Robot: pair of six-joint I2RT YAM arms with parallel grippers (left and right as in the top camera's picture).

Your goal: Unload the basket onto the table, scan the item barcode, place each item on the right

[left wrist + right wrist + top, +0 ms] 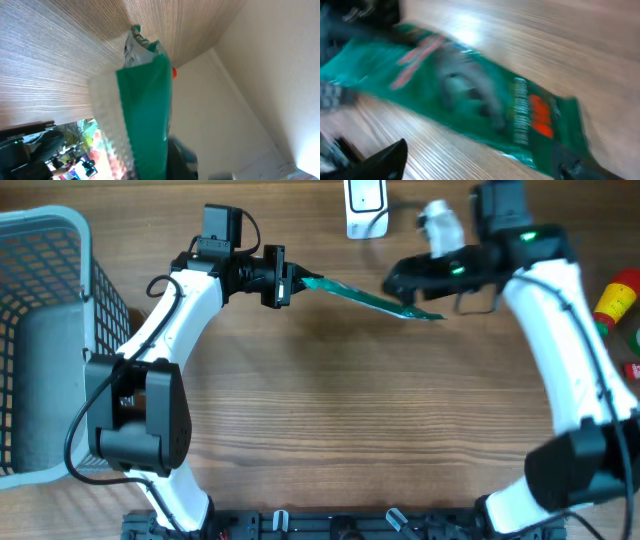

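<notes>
Wood tabletop; left pincer clamps packet edge.

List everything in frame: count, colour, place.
green packet: one, green with red print, mid-table between the grippers
basket: one, light blue, left edge of table
grey object: one, grey, inside basket, unclear what
white device: one, white, top edge of table
bottle: one, red and yellow, right edge
cropped items: two, green and red, right edge below bottle
table: one, brown wood
left gripper: one, black, shut on green packet
right gripper: one, black, open, at packet's right end
</notes>
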